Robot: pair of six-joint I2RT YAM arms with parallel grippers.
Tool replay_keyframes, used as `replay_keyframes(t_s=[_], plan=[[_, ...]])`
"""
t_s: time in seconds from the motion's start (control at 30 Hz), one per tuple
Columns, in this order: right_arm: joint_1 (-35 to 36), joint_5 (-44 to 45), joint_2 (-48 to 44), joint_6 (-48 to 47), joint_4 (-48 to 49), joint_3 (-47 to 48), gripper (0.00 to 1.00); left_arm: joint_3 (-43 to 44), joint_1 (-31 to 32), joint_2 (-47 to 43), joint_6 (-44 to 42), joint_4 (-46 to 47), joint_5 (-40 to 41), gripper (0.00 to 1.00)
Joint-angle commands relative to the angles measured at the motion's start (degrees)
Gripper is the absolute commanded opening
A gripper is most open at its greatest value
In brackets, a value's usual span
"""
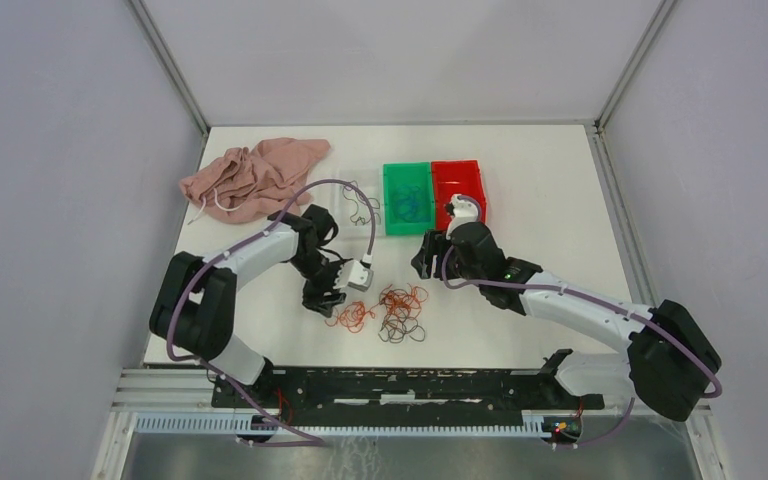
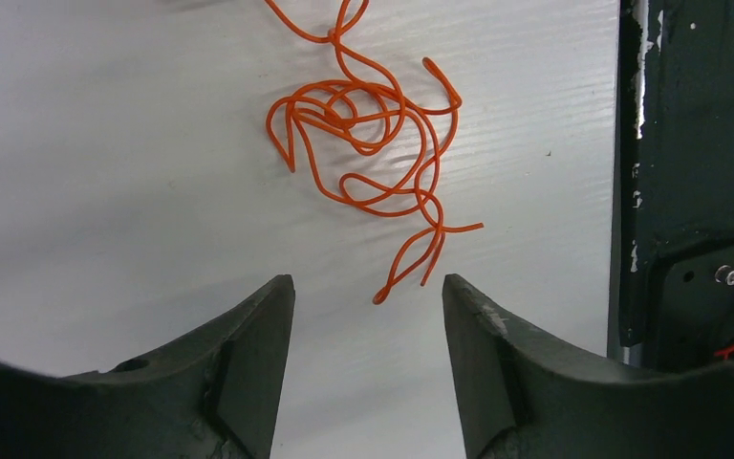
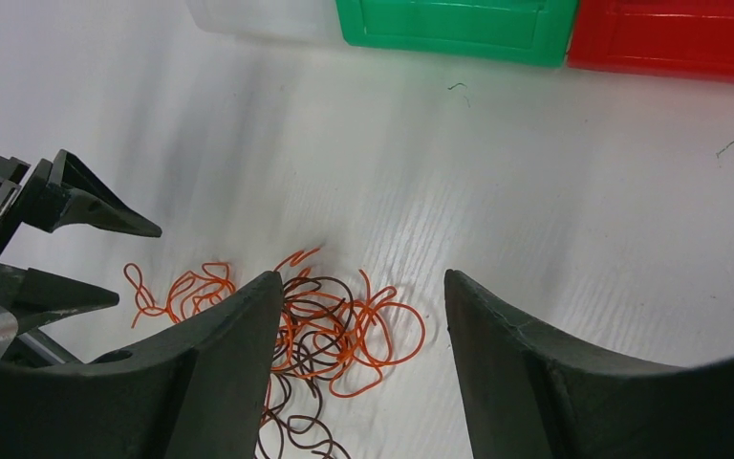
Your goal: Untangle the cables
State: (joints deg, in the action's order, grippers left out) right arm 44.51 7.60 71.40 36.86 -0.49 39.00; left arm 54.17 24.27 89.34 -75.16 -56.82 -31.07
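Note:
The cables lie on the white table in two clumps. A small orange clump (image 1: 351, 317) lies just right of my left gripper (image 1: 322, 299); it shows in the left wrist view (image 2: 368, 143) ahead of the open, empty jaws (image 2: 368, 292). A larger wad of orange and dark brown wires (image 1: 402, 312) lies further right and shows in the right wrist view (image 3: 339, 330). My right gripper (image 1: 426, 256) hangs open and empty above and behind that wad (image 3: 361, 287). Blue wires lie in the green bin (image 1: 407, 205).
A pink cloth (image 1: 255, 178) with a white cord lies at the back left. A clear tray (image 1: 359, 200), a green bin (image 1: 390, 190) and a red bin (image 1: 460, 180) stand in a row at the back. A black rail (image 1: 400, 385) runs along the near edge.

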Motion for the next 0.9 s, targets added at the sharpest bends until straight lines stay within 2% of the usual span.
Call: replay_keyframes(t_s=[0.0,0.1,0.27,0.3,0.43,0.5,0.57,0.73,0.87], plan=[[0.3,1.0,-1.5,0.6,1.1,0.8,0.69,1.0,1.0,0.4,-4.7,-0.9,-3.8,0.62],[0.2,1.3,-1.4,0.8,1.0,0.7,0.68,-0.2,1.7,-0.3,-4.2,-0.1,-4.6,0.46],[0.3,1.7,-1.9,1.2,1.3,0.4,0.67,-2.0,2.6,-2.7,-2.5,2.0,-4.5,0.15],[0.3,1.8,-2.1,1.2,1.3,0.4,0.68,-2.1,2.6,-3.7,-2.2,2.0,-4.2,0.12],[0.3,1.6,-2.8,1.3,1.7,0.4,0.69,-1.9,2.6,-7.7,-1.7,1.0,-3.5,0.10],[0.2,1.4,-3.0,1.4,1.9,0.5,0.69,-1.3,2.6,-9.5,-1.1,-0.1,-3.6,0.04],[0.3,0.5,-3.3,1.5,3.0,0.3,0.70,0.5,2.6,-11.3,2.0,-0.4,-3.9,0.03],[0.4,-3.1,-4.4,0.9,8.8,-0.7,0.73,13.2,2.6,-15.0,9.6,-6.0,-7.6,0.03],[2.3,-7.2,-5.7,-2.8,17.8,-1.5,0.78,23.9,2.5,-16.6,14.6,-10.0,-12.1,0.03]])
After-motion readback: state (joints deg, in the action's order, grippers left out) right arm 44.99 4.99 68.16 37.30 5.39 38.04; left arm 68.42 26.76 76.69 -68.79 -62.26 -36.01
